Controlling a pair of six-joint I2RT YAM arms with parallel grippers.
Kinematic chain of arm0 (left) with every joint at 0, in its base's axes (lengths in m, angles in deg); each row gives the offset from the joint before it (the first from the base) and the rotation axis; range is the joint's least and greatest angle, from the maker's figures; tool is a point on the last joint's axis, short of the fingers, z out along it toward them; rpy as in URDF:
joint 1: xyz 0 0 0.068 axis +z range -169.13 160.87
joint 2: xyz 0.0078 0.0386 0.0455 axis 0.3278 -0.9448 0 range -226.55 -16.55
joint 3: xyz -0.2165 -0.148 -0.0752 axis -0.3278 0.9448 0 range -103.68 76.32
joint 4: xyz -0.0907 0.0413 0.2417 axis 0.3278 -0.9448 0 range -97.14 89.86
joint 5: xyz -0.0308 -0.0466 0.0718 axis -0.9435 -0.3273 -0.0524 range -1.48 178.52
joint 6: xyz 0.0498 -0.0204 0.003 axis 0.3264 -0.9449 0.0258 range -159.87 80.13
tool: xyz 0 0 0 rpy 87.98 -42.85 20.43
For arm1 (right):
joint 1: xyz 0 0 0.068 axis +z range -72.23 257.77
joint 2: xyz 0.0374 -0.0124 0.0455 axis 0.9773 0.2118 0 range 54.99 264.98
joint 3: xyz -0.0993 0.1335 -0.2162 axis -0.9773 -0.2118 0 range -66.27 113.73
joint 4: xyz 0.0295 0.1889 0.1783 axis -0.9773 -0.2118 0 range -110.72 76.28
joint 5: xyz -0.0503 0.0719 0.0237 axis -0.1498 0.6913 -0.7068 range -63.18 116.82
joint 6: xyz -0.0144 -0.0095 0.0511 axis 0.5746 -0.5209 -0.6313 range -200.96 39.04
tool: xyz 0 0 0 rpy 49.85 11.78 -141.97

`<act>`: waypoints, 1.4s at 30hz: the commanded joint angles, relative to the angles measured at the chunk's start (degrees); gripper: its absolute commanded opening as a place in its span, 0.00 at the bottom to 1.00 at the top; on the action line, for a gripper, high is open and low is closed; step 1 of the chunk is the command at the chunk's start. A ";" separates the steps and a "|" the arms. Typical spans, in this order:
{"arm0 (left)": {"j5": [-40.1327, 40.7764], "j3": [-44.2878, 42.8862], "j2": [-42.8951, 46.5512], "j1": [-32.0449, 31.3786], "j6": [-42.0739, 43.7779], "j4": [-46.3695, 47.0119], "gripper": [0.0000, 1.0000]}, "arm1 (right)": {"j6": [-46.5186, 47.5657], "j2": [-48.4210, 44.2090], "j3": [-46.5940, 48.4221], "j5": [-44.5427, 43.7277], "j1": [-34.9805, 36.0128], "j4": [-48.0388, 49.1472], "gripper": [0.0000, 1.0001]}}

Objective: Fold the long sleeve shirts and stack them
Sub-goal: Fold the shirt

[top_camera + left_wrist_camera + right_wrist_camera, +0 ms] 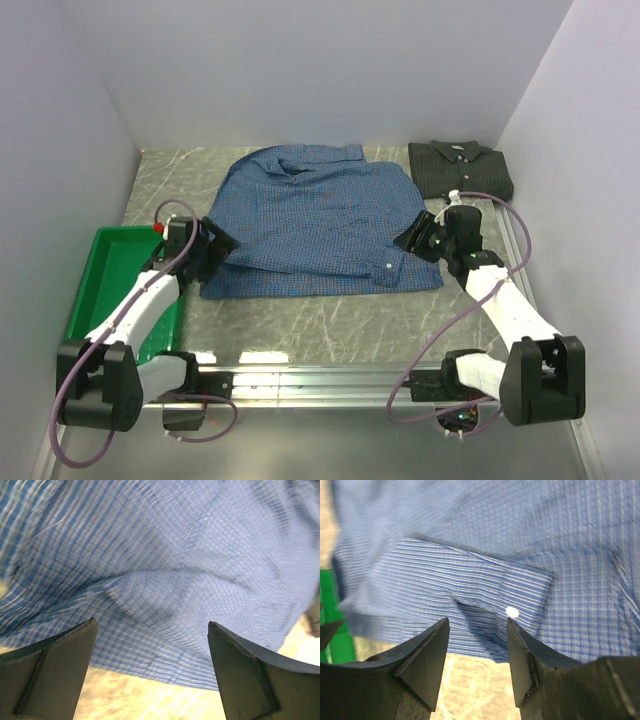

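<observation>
The blue checked long sleeve shirt (315, 215) lies flat mid-table, collar to the back, a sleeve folded across its lower part. The dark long sleeve shirt (460, 168) sits folded at the back right. My left gripper (218, 248) is at the blue shirt's left edge. Its jaws stand wide open above the cloth, with its hem (165, 645) in view between the fingers. My right gripper (408, 240) is at the shirt's right edge and open, nothing between its fingers. The cuff and its white button (512, 612) lie just beyond the right gripper (477, 625).
A green plastic tray (95, 280) lies along the left side, partly under my left arm. White walls close in the marbled table (300, 330) on three sides. A metal rail (330, 380) runs along the near edge between the arm bases.
</observation>
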 commanded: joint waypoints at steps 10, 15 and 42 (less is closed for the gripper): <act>0.18 -4.24 -8.36 -2.37 -0.55 7.97 0.97 | 4.66 3.48 -5.73 9.09 1.62 4.28 0.56; 0.45 -5.48 -12.32 -3.51 -1.96 10.08 0.94 | 5.80 4.44 -6.44 9.71 2.76 4.63 0.57; 8.97 -9.09 -18.05 -4.13 -5.12 4.20 0.43 | 7.65 8.49 0.86 5.24 3.99 -9.86 0.00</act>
